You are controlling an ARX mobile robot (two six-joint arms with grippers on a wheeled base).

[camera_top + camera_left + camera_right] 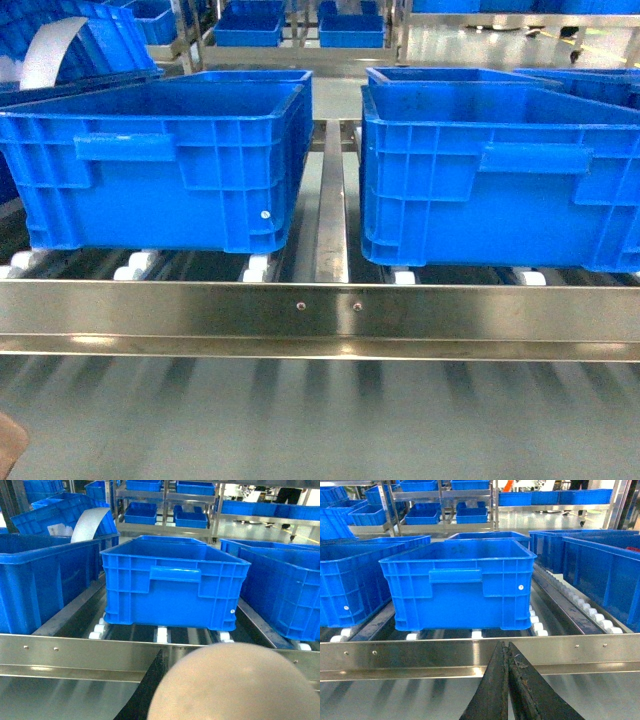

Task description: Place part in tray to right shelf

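Observation:
The beige part [235, 685] fills the lower right of the left wrist view as a large blurred rounded shape. It lies hard against the one black finger [152, 680] that shows of my left gripper [172, 662]; the other finger is hidden behind it. A beige sliver [8, 445] shows at the head view's bottom-left corner. The part is held in my left gripper. My right gripper [507, 647] is shut with nothing in it, its tips just before the shelf's front rail [420, 655]. Neither gripper shows in the head view.
The steel shelf rail [200, 305] runs across the front, with white rollers [256, 268] and a centre divider [332, 210] behind. One blue crate [160, 160] sits left of the divider, another [500, 170] right. More crates and racks stand behind; a white curved sheet [90, 522] is far left.

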